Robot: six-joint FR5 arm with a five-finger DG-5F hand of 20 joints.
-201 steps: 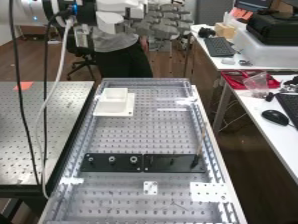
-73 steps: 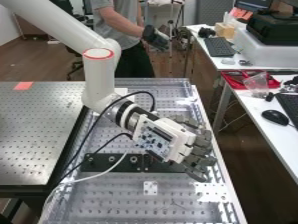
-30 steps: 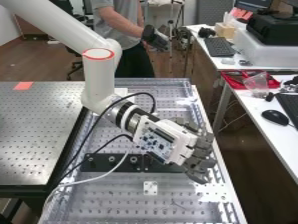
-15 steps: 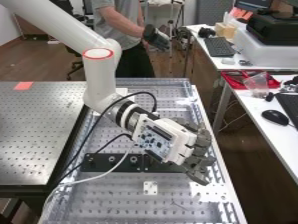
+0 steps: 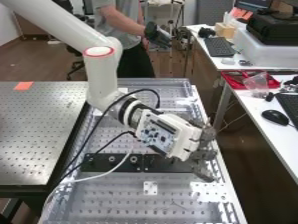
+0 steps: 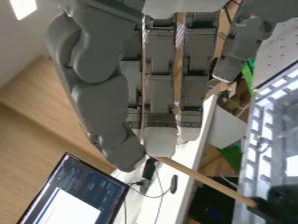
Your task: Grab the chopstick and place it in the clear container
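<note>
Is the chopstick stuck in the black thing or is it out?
In, it looks like: the chopstick slants, and in the wrist view its lower end goes into the black block.

The site is a robotics lab with office-type desk stations. Indicators: a white jointed robot arm [image 5: 100,75] extends over a worktop [image 5: 116,197] perforated with a regular grid of holes. An exposed circuit board [image 5: 157,134] is mounted near the arm's dark grey mechanical hand [image 5: 205,150]. A second perforated metal plate [image 5: 40,130] lies alongside. The adjacent white desk [image 5: 247,106] supports a computer mouse [image 5: 275,117]; a keyboard [image 5: 219,46] and a lit monitor [image 6: 80,192] complete the computer equipment.
</note>
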